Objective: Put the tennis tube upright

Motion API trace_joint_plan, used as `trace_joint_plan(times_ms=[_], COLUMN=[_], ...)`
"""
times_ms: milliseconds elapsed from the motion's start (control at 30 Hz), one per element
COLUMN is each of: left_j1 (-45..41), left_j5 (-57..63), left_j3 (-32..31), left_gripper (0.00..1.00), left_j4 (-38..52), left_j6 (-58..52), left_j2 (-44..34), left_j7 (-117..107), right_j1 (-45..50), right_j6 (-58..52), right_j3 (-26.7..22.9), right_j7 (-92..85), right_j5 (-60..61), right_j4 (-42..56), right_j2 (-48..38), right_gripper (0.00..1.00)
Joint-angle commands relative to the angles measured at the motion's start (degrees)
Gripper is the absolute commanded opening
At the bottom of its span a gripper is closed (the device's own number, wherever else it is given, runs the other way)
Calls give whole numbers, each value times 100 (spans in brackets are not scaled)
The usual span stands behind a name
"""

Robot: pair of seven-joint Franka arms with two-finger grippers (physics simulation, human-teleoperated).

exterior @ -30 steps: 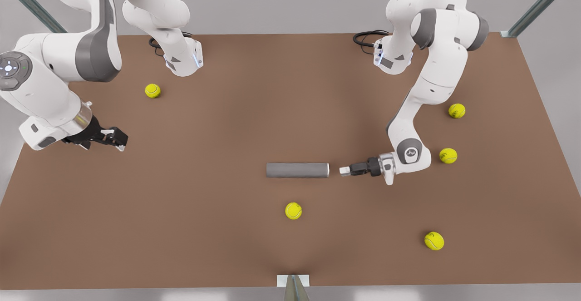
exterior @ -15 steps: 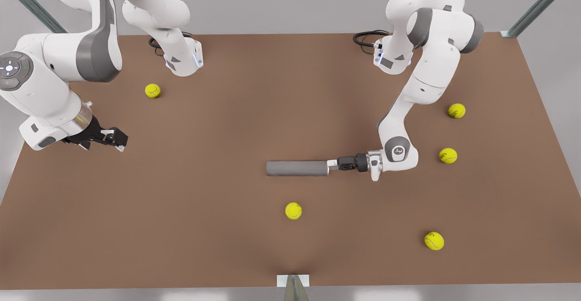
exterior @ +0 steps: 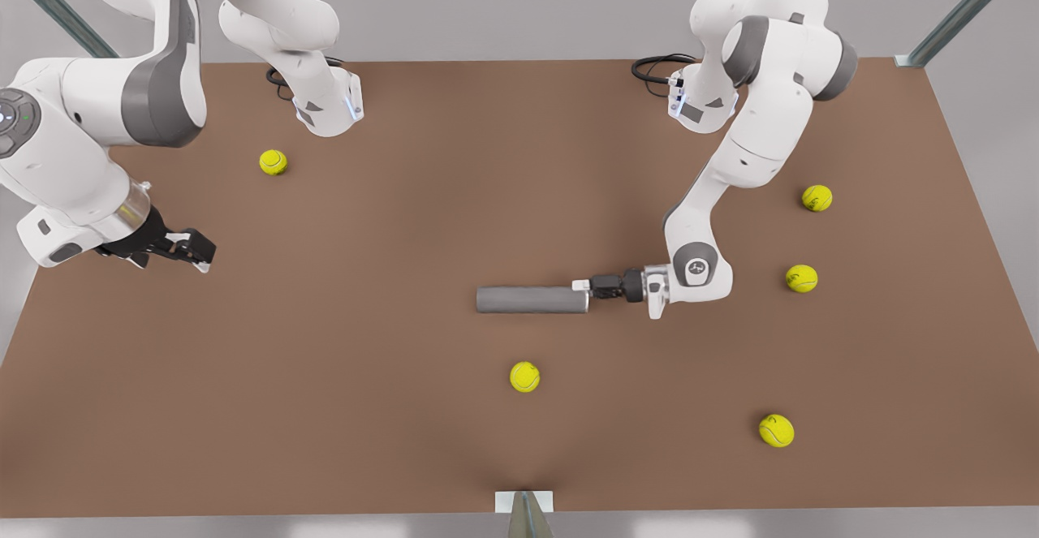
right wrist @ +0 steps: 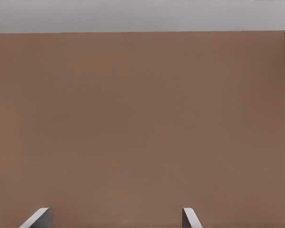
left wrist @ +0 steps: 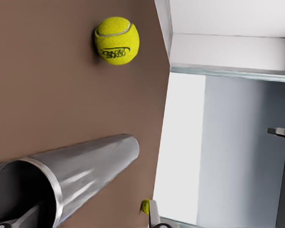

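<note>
The left gripper (exterior: 579, 285) straddles the lying tennis tube's (exterior: 532, 299) 3 o'clock rim, fingers spread; the right gripper (exterior: 195, 252) waits open. Tennis ball (left wrist: 117, 40) lettering is unreadable.

Dark printed lettering on the tennis ball (left wrist: 117, 40) in the left wrist view, sitting across the ball's face under the white seam; the letters are too small and curved to read. Other balls in the front view carry similar dark marks, e.g. the ball (exterior: 801, 278) near the front view's right edge, equally illegible. Round emblem on the arm joint (exterior: 696, 266) beside the tube end, no readable characters. No other text, numbers or signs.
</note>
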Motion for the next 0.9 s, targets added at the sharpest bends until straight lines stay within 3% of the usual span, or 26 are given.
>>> trace_joint_plan(times_ms=[0, 233, 300, 367, 867], left_j1=[1, -43, -43, -43, -17], left_j5=[-8, -8, 1, 1, 44], left_j3=[-4, -48, -48, -48, -48], left_gripper=[100, 99, 85, 64, 30], left_j4=[0, 167, 167, 167, 158], left_j6=[0, 53, 44, 44, -17], left_j2=[3, 135, 135, 135, 117], left_j7=[0, 0, 0, 0, -62], right_j1=[0, 0, 0, 0, 0], right_j6=[0, 0, 0, 0, 0], right_j3=[0, 0, 0, 0, 0], right_j7=[0, 0, 0, 0, 0], right_j5=[0, 0, 0, 0, 0], right_j4=[5, 5, 5, 5, 13], right_j2=[0, 0, 0, 0, 0], right_gripper=[100, 100, 100, 100, 100])
